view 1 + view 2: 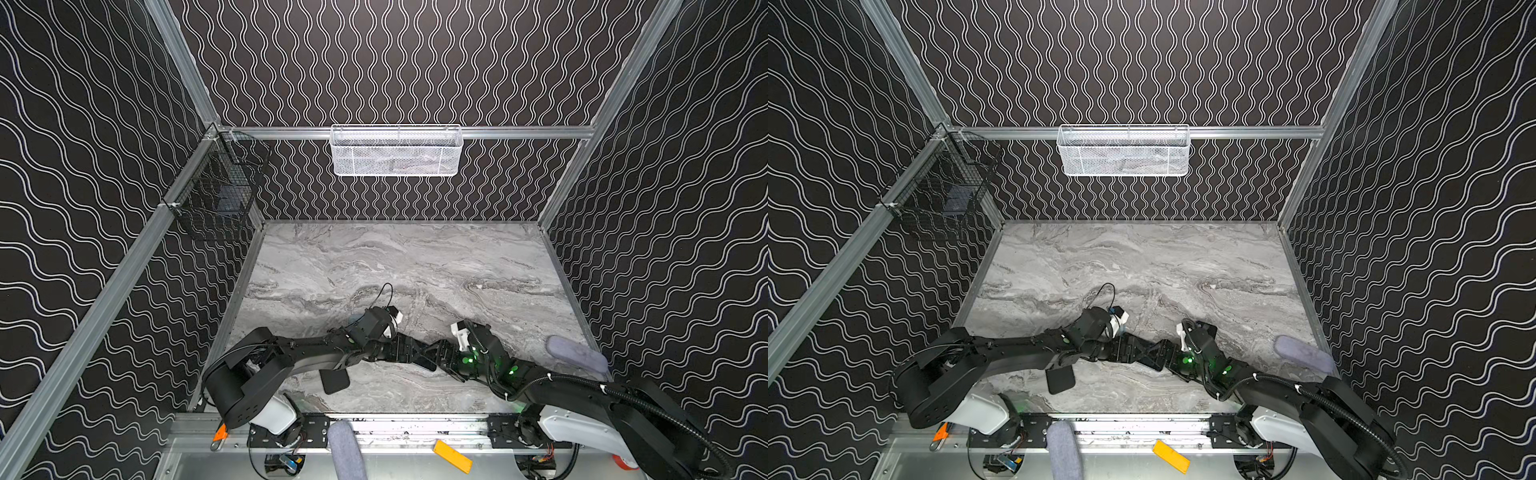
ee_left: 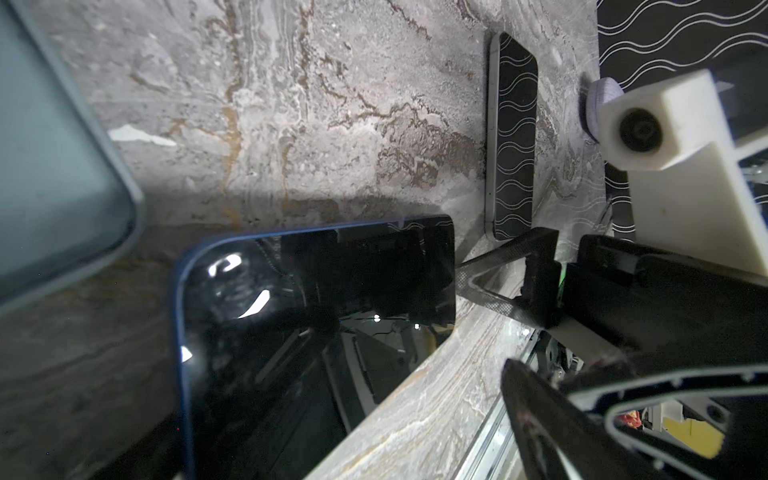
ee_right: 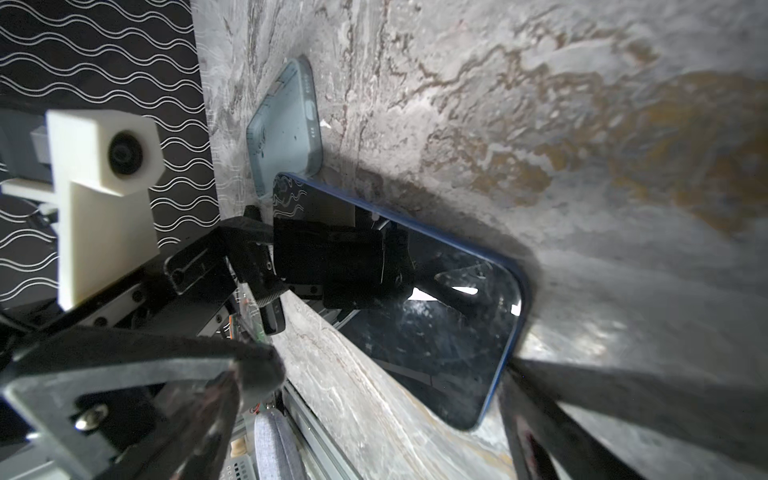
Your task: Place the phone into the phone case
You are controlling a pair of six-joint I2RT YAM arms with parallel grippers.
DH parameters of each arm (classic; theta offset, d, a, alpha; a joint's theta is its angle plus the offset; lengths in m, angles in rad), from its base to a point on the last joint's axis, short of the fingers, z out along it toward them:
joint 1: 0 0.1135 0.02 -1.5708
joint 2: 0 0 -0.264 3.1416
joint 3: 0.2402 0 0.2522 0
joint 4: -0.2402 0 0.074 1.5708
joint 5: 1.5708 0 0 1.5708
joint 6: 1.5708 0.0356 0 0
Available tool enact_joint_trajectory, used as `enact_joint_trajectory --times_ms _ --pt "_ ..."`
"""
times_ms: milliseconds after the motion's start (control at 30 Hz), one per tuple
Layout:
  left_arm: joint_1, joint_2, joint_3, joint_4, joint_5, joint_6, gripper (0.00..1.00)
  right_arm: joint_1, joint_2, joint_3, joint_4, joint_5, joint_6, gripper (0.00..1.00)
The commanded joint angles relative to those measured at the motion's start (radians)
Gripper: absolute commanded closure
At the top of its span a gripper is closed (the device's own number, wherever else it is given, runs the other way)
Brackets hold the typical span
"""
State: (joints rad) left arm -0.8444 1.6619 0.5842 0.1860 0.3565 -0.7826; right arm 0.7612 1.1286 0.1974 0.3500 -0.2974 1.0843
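The phone (image 2: 316, 311), dark glass with a blue rim, lies screen up near the table's front edge and shows in a top view (image 1: 426, 363) between the two arms. The phone case (image 3: 286, 133), translucent grey-blue, lies open side up just past the phone's left end, mostly hidden under the left wrist in both top views. My left gripper (image 2: 374, 436) is open and straddles the phone's left end. My right gripper (image 3: 382, 415) is open over the right end, with one finger (image 3: 548, 407) beside the phone's corner. Neither grips the phone.
A silver-edged second phone (image 2: 513, 137) lies to the right, by a purple pad (image 1: 575, 353). A flat black object (image 1: 334, 380) lies under the left forearm. A white basket (image 1: 397, 149) and a black wire basket (image 1: 216, 187) hang on the walls.
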Motion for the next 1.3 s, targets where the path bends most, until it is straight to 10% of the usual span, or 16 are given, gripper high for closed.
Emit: enact_joint_trajectory --times_ms 0,567,1267 --pt "0.005 -0.014 -0.007 -0.003 0.022 -0.007 0.04 0.001 0.013 -0.016 -0.118 0.014 0.02 0.0" --pt "0.033 -0.041 -0.007 -0.025 0.011 -0.006 0.51 0.0 0.01 -0.015 -0.134 0.018 0.0 0.01" --pt "0.038 -0.08 0.006 -0.076 -0.011 0.013 0.78 -0.001 -0.002 -0.003 -0.151 0.023 -0.012 0.01"
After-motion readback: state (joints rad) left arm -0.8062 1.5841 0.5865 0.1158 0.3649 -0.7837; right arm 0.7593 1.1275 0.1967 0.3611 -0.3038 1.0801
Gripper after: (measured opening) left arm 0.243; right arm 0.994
